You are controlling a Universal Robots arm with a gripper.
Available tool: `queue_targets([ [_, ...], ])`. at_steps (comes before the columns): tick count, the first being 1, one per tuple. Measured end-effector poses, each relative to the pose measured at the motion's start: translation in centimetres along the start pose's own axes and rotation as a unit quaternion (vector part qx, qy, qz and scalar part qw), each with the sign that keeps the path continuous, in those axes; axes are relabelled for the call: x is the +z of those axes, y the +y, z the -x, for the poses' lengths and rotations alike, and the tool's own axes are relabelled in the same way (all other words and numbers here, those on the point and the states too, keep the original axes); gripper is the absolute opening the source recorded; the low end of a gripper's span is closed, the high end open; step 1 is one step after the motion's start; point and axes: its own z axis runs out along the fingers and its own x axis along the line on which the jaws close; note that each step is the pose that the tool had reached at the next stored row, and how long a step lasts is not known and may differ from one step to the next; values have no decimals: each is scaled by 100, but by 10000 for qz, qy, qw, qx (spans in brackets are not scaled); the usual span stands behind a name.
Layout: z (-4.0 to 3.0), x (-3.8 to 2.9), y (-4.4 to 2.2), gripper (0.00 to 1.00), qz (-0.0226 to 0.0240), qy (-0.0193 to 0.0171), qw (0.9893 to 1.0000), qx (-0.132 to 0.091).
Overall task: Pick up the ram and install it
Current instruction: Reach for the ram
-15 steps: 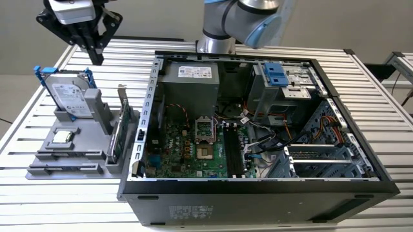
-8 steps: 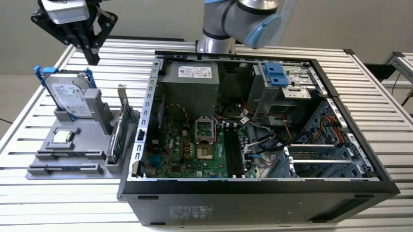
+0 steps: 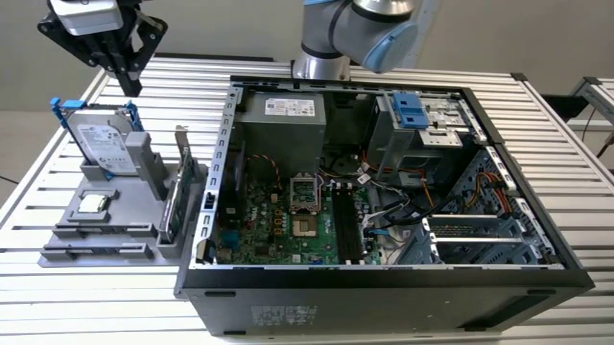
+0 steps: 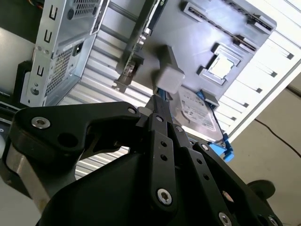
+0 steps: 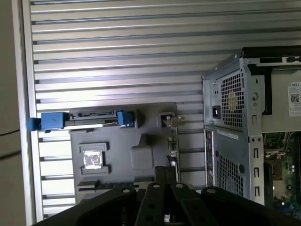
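We had the gripper (image 3: 131, 85) pinched closed and empty over the drive (image 3: 96, 140), and the ram (image 4: 220, 23), best we could tell, was that thin strip slotted at the far end of the tray (image 3: 125, 215), down past the drive, lying crosswise.

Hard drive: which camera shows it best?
The exterior view: the hard drive shows its labeled face plainly. The first wrist view shows just its thin edge; the second wrist view, part of its face beyond the tool.
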Motion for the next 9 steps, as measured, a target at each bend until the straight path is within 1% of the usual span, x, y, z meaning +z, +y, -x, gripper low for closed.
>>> queue_targets([
  [9,-100,-2,-7,0,0,0,10000,0],
])
